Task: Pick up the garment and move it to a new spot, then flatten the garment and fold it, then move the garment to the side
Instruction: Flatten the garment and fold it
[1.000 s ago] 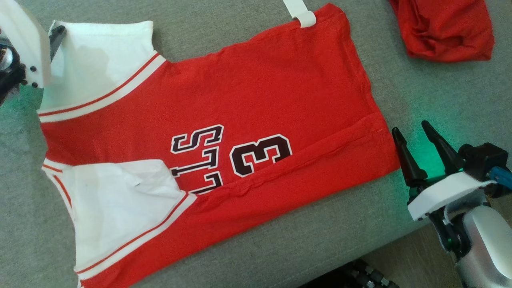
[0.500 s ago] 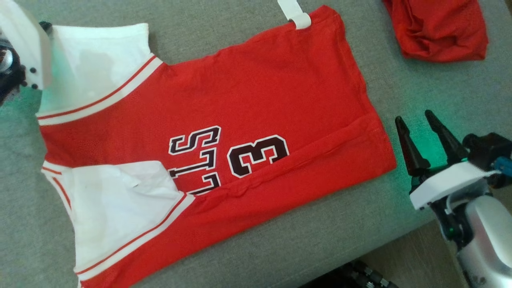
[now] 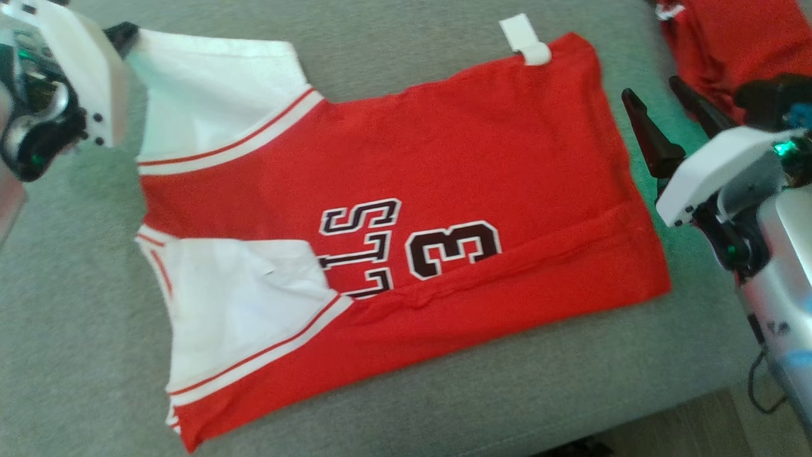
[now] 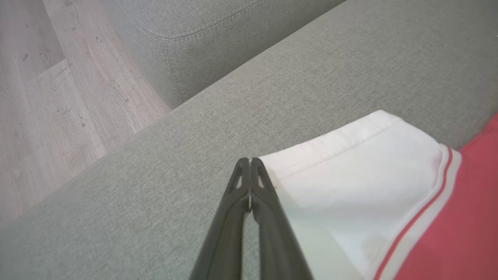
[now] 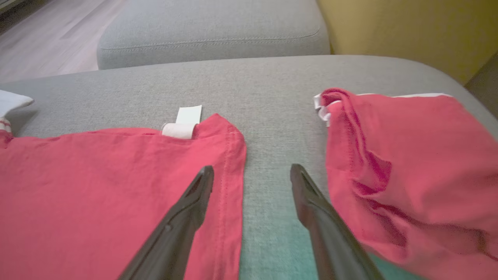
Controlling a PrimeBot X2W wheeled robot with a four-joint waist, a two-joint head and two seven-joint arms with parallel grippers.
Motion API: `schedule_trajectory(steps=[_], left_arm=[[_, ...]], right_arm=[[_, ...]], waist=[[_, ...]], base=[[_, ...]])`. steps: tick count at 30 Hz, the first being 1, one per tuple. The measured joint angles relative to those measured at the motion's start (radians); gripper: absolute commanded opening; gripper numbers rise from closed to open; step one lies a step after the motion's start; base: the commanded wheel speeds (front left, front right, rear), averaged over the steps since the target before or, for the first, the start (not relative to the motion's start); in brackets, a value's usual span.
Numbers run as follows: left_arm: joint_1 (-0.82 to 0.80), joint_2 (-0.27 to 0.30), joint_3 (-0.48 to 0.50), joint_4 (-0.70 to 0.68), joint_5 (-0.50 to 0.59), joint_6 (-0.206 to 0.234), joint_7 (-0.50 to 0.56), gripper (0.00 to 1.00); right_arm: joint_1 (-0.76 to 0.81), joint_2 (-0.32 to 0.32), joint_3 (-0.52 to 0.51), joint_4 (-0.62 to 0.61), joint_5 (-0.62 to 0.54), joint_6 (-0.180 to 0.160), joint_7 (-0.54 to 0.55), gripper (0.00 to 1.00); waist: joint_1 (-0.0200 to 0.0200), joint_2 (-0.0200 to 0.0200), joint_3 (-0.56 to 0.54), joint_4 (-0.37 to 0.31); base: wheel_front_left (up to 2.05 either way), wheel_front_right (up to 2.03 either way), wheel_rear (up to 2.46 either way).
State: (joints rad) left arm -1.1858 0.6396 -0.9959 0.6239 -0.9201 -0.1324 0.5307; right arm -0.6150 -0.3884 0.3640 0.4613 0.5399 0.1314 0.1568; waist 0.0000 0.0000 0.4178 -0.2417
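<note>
Garment [image 3: 444, 158] judged light, limp, crease-prone, best taken at corners: left hand [image 3: 120, 33] closed on white sleeve [image 3: 209, 95] corner upper left, right hand [image 3: 652, 89] open beside right-edge hem.

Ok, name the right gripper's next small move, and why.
Probably lower the right gripper and close it on the hem edge of the jersey. Its jaws stand open, straddling that edge, while the left gripper is shut at the corner of the white sleeve, so the hem end is unheld.

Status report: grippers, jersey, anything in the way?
Left gripper shut on white sleeve of red fabric jersey. Right gripper open at its hem. Crumpled red garment close by, apart.
</note>
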Motion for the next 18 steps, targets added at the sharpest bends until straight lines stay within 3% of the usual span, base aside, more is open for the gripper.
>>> schedule_trajectory(steps=[16,18], left_arm=[[-0.088,0.010,-0.114,-0.104,-0.031,0.000,-0.059,0.00],[-0.098,0.011,-0.132,-0.110,-0.037,0.000,-0.066,0.00]], right_arm=[[-0.286,0.006,0.125,0.399,-0.005,0.000,0.037,1.00],[-0.305,0.015,0.145,0.439,-0.004,0.000,0.037,0.92]], waist=[[0.0001,0.0000,0.025,0.106],[0.0001,0.0000,0.030,0.110]], base=[[0.00,0.00,0.00],[0.00,0.00,0.00]])
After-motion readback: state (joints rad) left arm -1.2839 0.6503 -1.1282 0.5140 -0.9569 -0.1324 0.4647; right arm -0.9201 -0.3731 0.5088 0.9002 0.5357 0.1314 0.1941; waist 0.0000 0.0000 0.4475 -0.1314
